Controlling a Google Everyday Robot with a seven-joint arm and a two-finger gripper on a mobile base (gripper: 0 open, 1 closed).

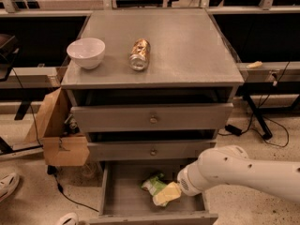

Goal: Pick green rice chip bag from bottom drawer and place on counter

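The green rice chip bag [153, 183] lies wrinkled on the tray floor of the open bottom drawer [123, 196], near its middle. My gripper [165, 195] with pale yellow fingers reaches down into the drawer from the right and sits right against the bag's near right side. The white arm [234, 172] comes in from the lower right and hides the drawer's right part. The counter [187, 46] is the grey top of the cabinet, above.
A white bowl [86, 52] and a shiny can [139, 54] lying on its side are on the counter's left half. The two upper drawers [152, 118] stand slightly open. A cardboard box [58, 130] hangs at the cabinet's left. A shoe [8, 185] is on the floor at left.
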